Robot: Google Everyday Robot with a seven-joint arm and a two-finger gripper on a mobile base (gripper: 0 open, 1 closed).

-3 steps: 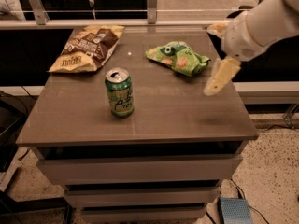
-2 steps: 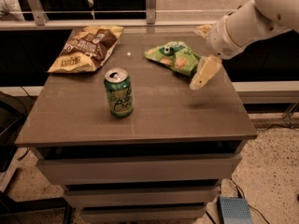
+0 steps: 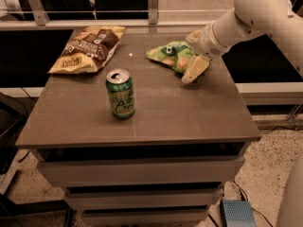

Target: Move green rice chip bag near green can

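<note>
The green rice chip bag (image 3: 171, 56) lies crumpled at the back right of the table, its dark green round logo facing up. The green can (image 3: 120, 93) stands upright near the table's middle, left of and in front of the bag, well apart from it. My gripper (image 3: 193, 52) is at the bag's right end, low over the table. It is open, with one finger (image 3: 195, 69) in front of the bag and the other (image 3: 191, 35) behind it. My white arm (image 3: 255, 18) reaches in from the upper right.
A larger brown-and-yellow chip bag (image 3: 87, 48) lies at the table's back left. The brown table (image 3: 189, 117) has drawers below. A rail and dark window run behind it. A small blue box (image 3: 236, 214) sits on the floor at the lower right.
My gripper has moved left from near the table's right edge to the right end of the green bag. The bag and the can have not moved.
</note>
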